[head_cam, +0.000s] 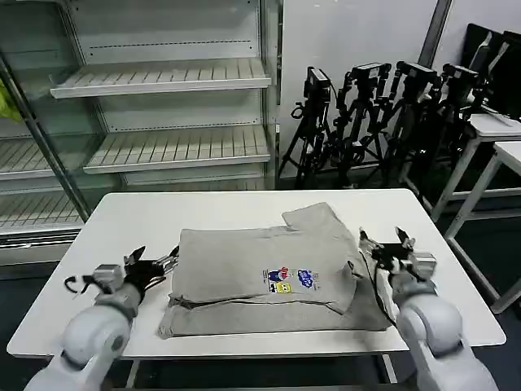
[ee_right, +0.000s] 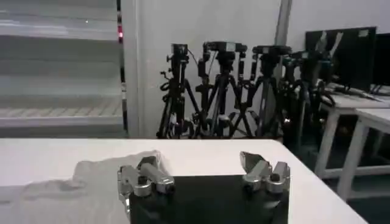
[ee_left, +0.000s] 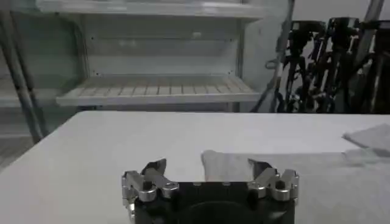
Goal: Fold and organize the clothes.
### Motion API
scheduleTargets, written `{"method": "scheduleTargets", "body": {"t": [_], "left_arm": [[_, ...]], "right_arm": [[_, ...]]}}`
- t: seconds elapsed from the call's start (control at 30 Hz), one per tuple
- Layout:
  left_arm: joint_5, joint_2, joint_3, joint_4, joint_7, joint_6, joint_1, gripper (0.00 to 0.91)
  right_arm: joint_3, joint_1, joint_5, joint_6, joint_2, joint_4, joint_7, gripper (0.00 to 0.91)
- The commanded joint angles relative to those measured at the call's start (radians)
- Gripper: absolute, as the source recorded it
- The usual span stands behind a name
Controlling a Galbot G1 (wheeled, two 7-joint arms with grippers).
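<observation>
A light grey short-sleeved shirt (head_cam: 260, 265) lies partly folded in the middle of the white table (head_cam: 146, 220). A small multicoloured print (head_cam: 290, 279) faces up, one sleeve (head_cam: 313, 217) points to the far side, and a lower layer (head_cam: 269, 319) sticks out along the near edge. My left gripper (head_cam: 157, 262) is open, raised well above the table at the shirt's left edge. In the left wrist view a corner of the cloth (ee_left: 223, 165) lies between the spread jaws of that gripper (ee_left: 207, 168), not pinched. My right gripper (head_cam: 383, 242) is open at the shirt's right edge, and the right wrist view shows cloth (ee_right: 91, 178) beside this gripper (ee_right: 200, 163).
Empty white shelving (head_cam: 163, 77) stands behind the table. A row of black tripods with cameras (head_cam: 383, 114) lines the back right wall. White tables (head_cam: 496, 147) stand to the right. Bare tabletop surrounds the shirt on the far and left sides.
</observation>
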Motion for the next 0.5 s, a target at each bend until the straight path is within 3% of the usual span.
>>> {"method": "scheduleTargets", "body": {"t": [0.03,0.5], "left_arm": [[0.021,-0.041,0.218,0.326,-0.018,0.001,-0.309,0.907],[-0.041,-0.074,0.292,0.493,-0.041,0.001,-0.417,0.907]], "right_arm": [[-0.139,0.343,-0.028,-0.006,0.077,-0.408,-0.018,0.907],[-0.167,0.544,-0.041,-0.004,0.209,-0.796,-0.037,0.907]]}}
